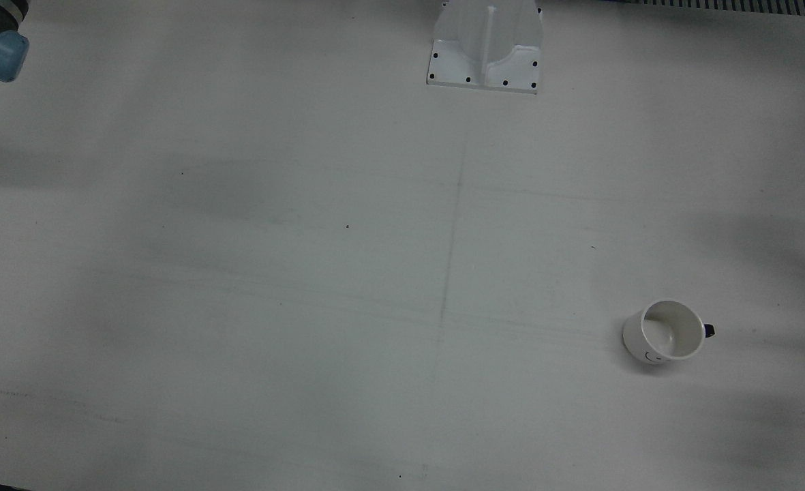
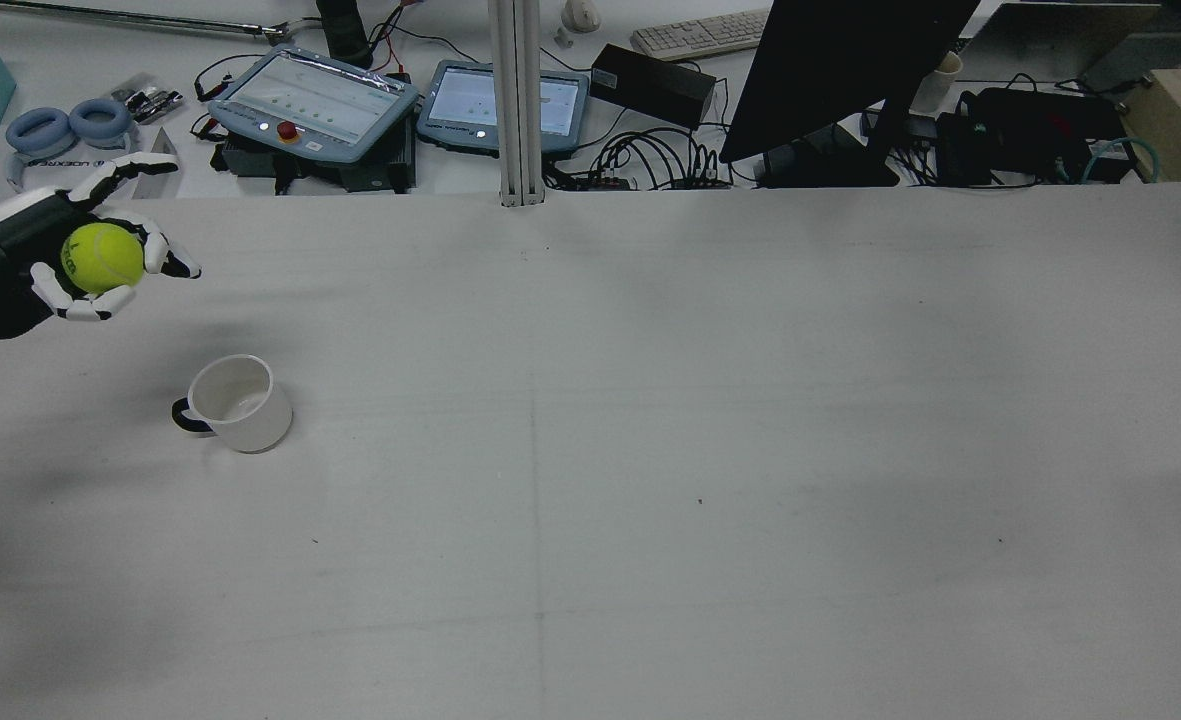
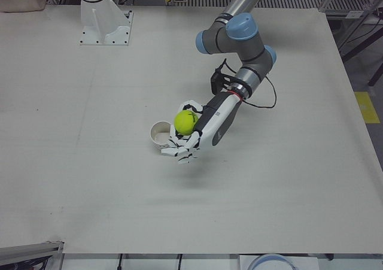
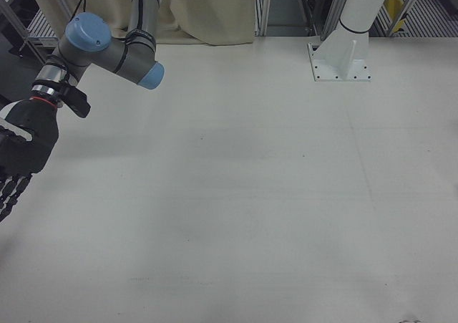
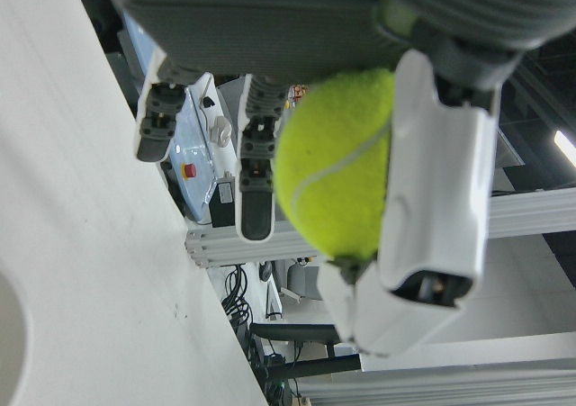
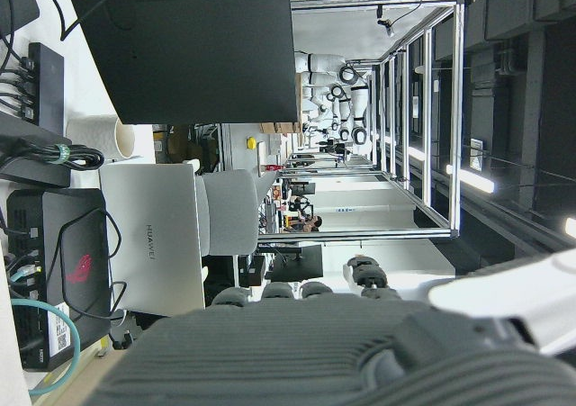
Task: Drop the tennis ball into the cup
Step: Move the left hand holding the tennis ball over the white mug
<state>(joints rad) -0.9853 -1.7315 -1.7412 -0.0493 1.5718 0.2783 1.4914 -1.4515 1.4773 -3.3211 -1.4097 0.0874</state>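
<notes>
In the rear view, the left hand (image 2: pixel 70 265) is seen at the far left, held up in the air. The tennis ball (image 2: pixel 102 257) is held inside it, with the fingers (image 2: pixel 165 255) curled around the ball. The same hold is shown up close in the left hand view, where the ball is pressed between the fingers and the palm.

A little to the right and nearer, the cup (image 2: pixel 240 402) is standing upright on the surface (image 2: pixel 710 440), with its open mouth up and nothing seen inside. Its dark handle is turned to the left. The ball is near the cup but not yet over it.

The step in hand looks like the carry: the ball is lifted, but not yet let go. Next, the ball likely needs to be brought right above the cup's mouth, and then the fingers opened so it falls in.

At the far right side, the right hand (image 4: pixel 18 155) is kept away from the work, off to one side. Its fingers are open.
</notes>
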